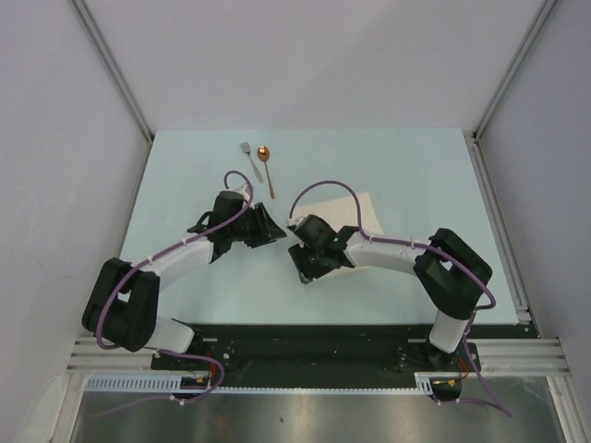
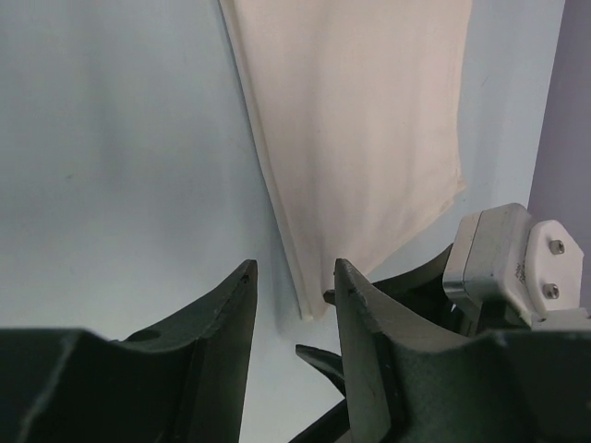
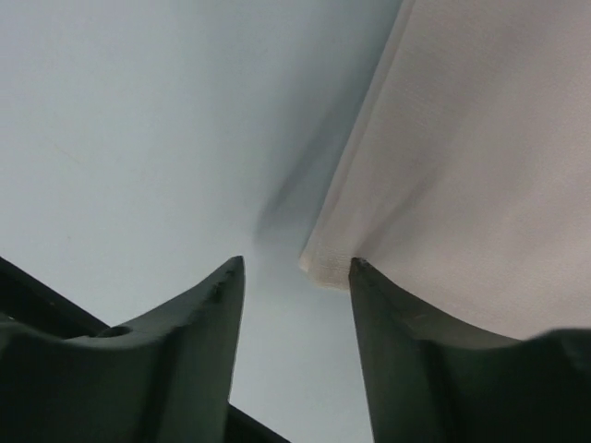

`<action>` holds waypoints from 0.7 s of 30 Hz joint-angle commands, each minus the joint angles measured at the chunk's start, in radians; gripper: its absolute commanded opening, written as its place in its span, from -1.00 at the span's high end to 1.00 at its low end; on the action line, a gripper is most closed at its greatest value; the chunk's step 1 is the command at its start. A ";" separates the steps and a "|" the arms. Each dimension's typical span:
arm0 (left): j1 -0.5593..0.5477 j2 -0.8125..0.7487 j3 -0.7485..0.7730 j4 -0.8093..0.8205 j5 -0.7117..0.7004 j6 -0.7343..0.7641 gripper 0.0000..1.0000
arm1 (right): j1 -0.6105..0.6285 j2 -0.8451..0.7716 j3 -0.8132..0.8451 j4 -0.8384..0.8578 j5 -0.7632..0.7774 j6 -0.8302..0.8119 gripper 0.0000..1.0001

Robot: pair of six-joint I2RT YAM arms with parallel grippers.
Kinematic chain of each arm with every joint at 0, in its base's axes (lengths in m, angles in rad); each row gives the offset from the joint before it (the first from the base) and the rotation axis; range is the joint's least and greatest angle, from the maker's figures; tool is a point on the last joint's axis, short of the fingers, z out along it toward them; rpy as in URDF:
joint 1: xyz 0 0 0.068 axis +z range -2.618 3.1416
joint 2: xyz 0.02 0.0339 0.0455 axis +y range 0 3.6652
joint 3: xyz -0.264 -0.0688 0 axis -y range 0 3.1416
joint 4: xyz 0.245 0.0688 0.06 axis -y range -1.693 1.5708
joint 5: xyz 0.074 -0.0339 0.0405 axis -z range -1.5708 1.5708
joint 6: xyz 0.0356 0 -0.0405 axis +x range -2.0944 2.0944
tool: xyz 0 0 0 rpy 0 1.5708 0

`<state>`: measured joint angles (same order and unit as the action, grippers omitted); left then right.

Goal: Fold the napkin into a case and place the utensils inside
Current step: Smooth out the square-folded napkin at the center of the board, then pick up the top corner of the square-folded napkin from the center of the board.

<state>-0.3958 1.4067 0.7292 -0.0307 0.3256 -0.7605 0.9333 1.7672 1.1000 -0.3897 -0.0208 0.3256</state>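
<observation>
**Cream napkin [image 1: 366,209] lying folded on the table, both grippers standing spread at its corner**

Off-white cloth is lying flat on the pale blue-green table [image 1: 406,166], right of centre. In the overhead view the right arm and its purple cable are covering much of it. The left wrist camera is showing it as a long panel with a layered edge running down its left side and ending in a squared corner.

The left gripper [image 2: 295,265] is hovering with its two dark fingers parted. Nothing is sitting between them, and the napkin's corner is showing just beyond the gap. A white housing [image 2: 503,258] on the other arm is showing at the lower right of that view, close by.

The right gripper [image 3: 296,261] is also standing spread, with bare table showing in the gap. The cloth's corner is lying just beside its right fingertip [image 3: 362,269]. It appears to be touching the tip, though the close, soft view is not settling that. Neither tool is pinching the cloth.

The fork [image 1: 247,159] and the copper-bowled spoon [image 1: 267,166] are lying side by side near the far edge of the table. Their handles are pointing toward the arms, and both are lying well apart from the napkin and outside it.
</observation>
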 commanded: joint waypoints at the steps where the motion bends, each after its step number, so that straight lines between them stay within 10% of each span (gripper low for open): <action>1: -0.015 -0.002 -0.031 0.087 0.062 -0.011 0.11 | -0.051 -0.070 -0.005 0.017 -0.019 0.061 -0.20; 10: -0.258 0.178 0.033 0.209 0.084 -0.068 0.24 | -0.482 -0.422 -0.210 -0.054 -0.100 0.167 -0.27; 21: -0.305 0.305 0.004 0.249 0.043 -0.089 0.47 | -0.824 -0.305 -0.227 0.002 -0.298 0.027 0.41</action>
<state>-0.6983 1.7042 0.7330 0.1669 0.3920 -0.8406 0.1360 1.4204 0.8703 -0.4137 -0.2253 0.4072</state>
